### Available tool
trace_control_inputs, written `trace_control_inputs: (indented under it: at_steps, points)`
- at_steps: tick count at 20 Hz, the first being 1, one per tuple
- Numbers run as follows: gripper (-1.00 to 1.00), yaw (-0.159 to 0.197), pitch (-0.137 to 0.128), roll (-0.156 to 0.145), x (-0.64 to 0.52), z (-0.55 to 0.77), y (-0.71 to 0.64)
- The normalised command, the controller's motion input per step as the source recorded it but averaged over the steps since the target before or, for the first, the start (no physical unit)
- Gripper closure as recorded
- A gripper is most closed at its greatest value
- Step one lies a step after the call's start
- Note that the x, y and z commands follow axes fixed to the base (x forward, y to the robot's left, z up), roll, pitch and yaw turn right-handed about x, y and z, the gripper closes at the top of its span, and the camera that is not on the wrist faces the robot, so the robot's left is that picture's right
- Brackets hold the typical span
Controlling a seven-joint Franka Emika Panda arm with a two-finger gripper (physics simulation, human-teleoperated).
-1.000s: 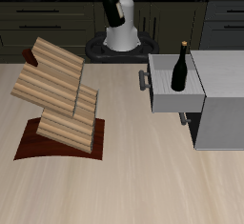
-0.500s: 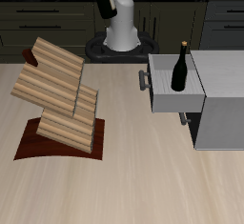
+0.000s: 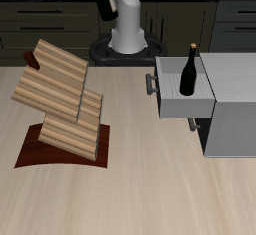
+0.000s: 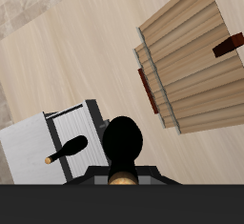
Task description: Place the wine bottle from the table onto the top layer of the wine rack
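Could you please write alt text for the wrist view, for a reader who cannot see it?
Seen from high above, the wine bottle hangs end-on below the camera, over the table of pale wood planks. The wine rack, with its ridged top layer, lies beyond it, and a second dark bottle stands in the grey cabinet.

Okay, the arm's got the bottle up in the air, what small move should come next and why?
Probably carry the wine bottle across toward the top layer of the wine rack, staying high. The gripper holds it raised near the robot's base, not above that slab yet.
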Motion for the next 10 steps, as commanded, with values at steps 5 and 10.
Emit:
trace_control_inputs:
  at_steps: [5,10]
  points:
    - [1.0,-0.026,0.017,0.131,0.03,0.07,-0.01]
    - [1.0,-0.053,0.012,0.028,0.1,0.07,-0.13]
